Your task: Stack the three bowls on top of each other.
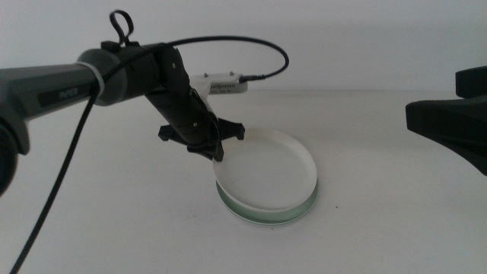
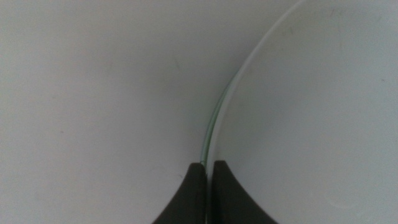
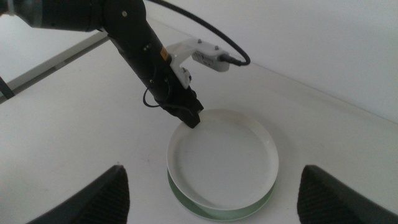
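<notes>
Two arms show over the white table (image 1: 91, 228), and only the left one is at work. It reaches in from the left side of the middle view, its forearm level and its wrist bent steeply down, so the left gripper (image 1: 218, 156) points at the far-left rim of the white bowl (image 1: 266, 171). Its jaws are pinched together on that rim; the left wrist view shows them closed on the thin edge with almost no gap between them. The white bowl sits tilted, its gripped side lifted a little, on top of the pale green bowl (image 1: 262, 215), whose rim shows as a thin crescent under the white one's near edge. The stack lies near the middle of the table, just below and right of the gripper. A grey bowl cannot be made out in any view. The right gripper (image 3: 211, 199) hangs above the table at the right side, well apart from the stack, its jaws spread wide.
</notes>
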Tool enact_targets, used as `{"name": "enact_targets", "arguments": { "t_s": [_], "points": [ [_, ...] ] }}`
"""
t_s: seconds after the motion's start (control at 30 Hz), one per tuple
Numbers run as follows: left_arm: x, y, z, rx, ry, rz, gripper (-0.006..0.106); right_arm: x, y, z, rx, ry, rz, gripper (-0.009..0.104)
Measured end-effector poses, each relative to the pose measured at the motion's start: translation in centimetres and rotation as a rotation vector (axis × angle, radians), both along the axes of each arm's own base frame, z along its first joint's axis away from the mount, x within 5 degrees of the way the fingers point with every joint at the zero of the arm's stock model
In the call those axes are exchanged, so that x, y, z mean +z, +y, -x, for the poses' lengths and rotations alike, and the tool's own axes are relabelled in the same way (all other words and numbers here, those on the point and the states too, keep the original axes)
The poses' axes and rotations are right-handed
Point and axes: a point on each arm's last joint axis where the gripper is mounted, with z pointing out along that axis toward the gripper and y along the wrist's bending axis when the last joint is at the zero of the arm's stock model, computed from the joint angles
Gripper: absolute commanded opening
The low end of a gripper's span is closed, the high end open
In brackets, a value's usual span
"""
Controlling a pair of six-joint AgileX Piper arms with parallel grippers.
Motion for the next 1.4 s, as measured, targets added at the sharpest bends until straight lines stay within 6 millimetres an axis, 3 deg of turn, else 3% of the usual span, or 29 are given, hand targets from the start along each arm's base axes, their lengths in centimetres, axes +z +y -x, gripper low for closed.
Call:
{"name": "enact_targets", "arguments": {
  "t_s": [0.17,0.3,0.4,0.53,0.67,0.83,0.93,1.07,1.27,1.4],
  "points": [
    [-0.6,0.0,-0.1,-0.011,0.007,-0.008,0.000,0.0,0.0,0.0,0.000,0.000,0.000,0.093],
    [-0.6,-0.1,-0.2,-0.008,-0.004,-0.004,0.012,0.0,0.0,0.0,0.000,0.000,0.000,0.093],
    [-0.6,-0.1,-0.3,-0.007,-0.009,-0.003,0.030,0.0,0.0,0.0,0.000,0.000,0.000,0.093],
    [-0.4,-0.1,-0.2,-0.013,0.003,-0.004,0.066,0.0,0.0,0.0,0.000,0.000,0.000,0.093],
    [1.4,0.0,-0.5,-0.047,0.033,-0.015,0.094,0.0,0.0,0.0,0.000,0.000,0.000,0.093],
    [5.8,2.7,-0.4,-0.022,0.002,-0.037,0.094,0.0,0.0,0.0,0.000,0.000,0.000,0.093],
    [9.2,5.6,1.9,0.039,-0.078,-0.050,0.094,0.0,0.0,0.0,0.000,0.000,0.000,0.093],
    [12.1,9.7,7.5,0.134,-0.201,-0.045,0.094,0.0,0.0,0.0,0.000,0.000,0.000,0.093],
    [13.3,13.4,16.2,0.249,-0.431,-0.012,0.094,0.0,0.0,0.0,0.000,0.000,0.000,0.093],
    [13.6,13.8,17.9,0.256,-0.475,-0.006,0.094,0.0,0.0,0.0,0.000,0.000,0.000,0.093]
  ]
}}
